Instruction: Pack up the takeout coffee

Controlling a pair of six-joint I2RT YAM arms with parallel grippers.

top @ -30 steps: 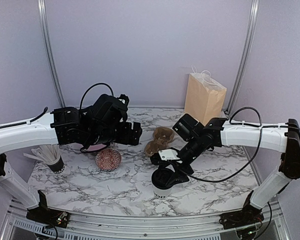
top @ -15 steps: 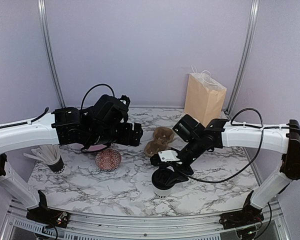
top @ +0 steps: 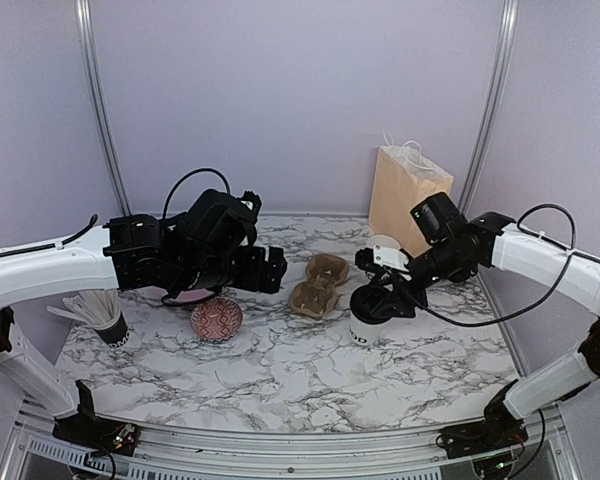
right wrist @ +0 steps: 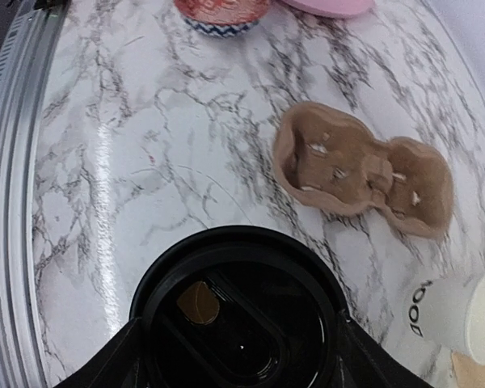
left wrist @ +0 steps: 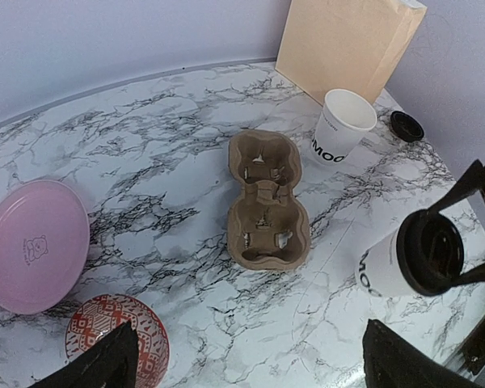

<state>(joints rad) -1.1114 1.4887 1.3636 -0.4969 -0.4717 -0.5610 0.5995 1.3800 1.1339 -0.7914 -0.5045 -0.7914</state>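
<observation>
Right pincer (top: 374,303), clamped on lidded cup (top: 363,330), has carried it from front tabletop (top: 260,370) toward other white cup; set-down likely next. Left pincer (top: 268,268) gaping, idle.

A robotics lab test booth is showing: plain lilac wall panels (top: 280,100) and silver metal corner posts (top: 95,100) are enclosing a marble-patterned tabletop (top: 260,370), and two white-and-black robot arms (top: 50,270) are standing bolted at its near edge.

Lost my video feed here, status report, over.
Left gripper open, empty. Right gripper shut on lidded white paper cup, tilted. Brown moulded-pulp tray empty, nothing between it and cup.
</observation>
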